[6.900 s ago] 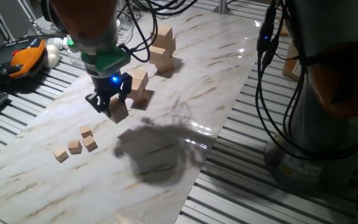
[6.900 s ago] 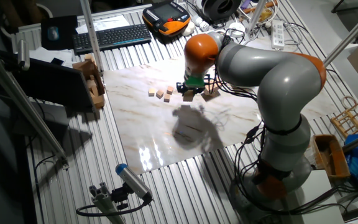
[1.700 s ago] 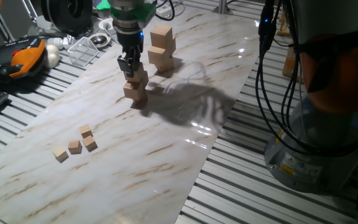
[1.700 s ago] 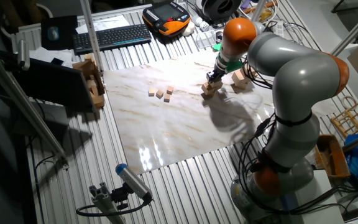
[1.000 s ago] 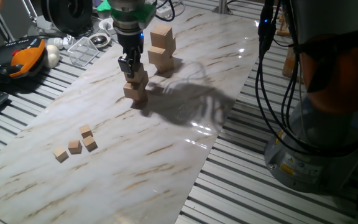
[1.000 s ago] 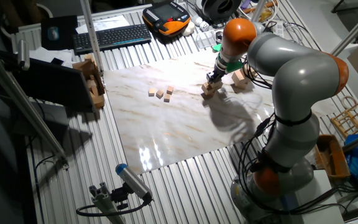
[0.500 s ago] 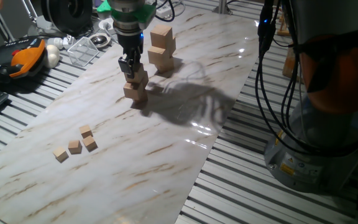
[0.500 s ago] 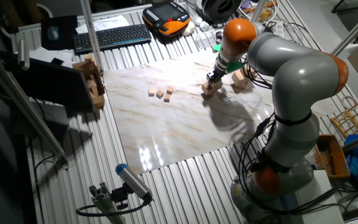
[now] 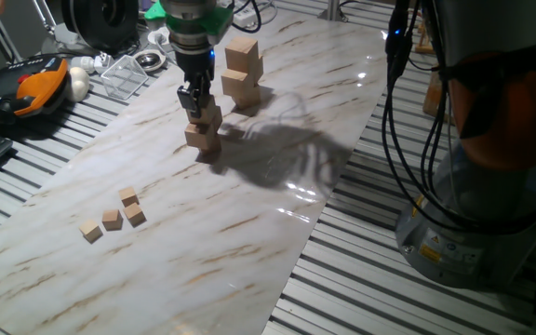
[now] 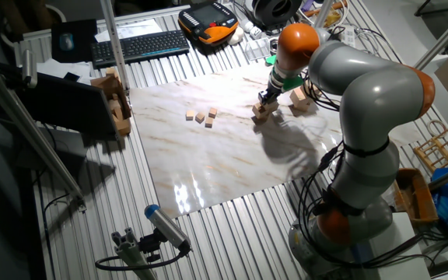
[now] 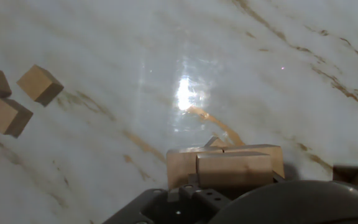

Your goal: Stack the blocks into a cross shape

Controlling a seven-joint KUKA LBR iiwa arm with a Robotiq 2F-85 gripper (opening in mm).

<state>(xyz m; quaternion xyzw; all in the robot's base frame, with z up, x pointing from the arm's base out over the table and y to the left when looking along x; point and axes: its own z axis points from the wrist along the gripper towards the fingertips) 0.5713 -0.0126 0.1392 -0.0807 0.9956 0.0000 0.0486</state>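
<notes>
My gripper (image 9: 194, 104) is shut on a light-tan wooden block (image 9: 209, 117). It holds that block on top of a stack of blocks that rests on the marble board. In the hand view the held block (image 11: 235, 169) sits between the fingers, with lower blocks (image 11: 182, 165) showing beneath and to its left and right. In the other fixed view the gripper (image 10: 264, 99) stands over this stack (image 10: 260, 112). More blocks (image 9: 242, 69) stand stacked just behind and to the right, and they show in the other fixed view too (image 10: 300, 97).
Several tiny wooden cubes (image 9: 112, 216) lie on the marble board (image 9: 249, 205) toward its near left; they also show in the hand view (image 11: 39, 84) and the other fixed view (image 10: 201, 117). An orange pendant (image 9: 35, 86) and a keyboard (image 10: 138, 45) lie off the board.
</notes>
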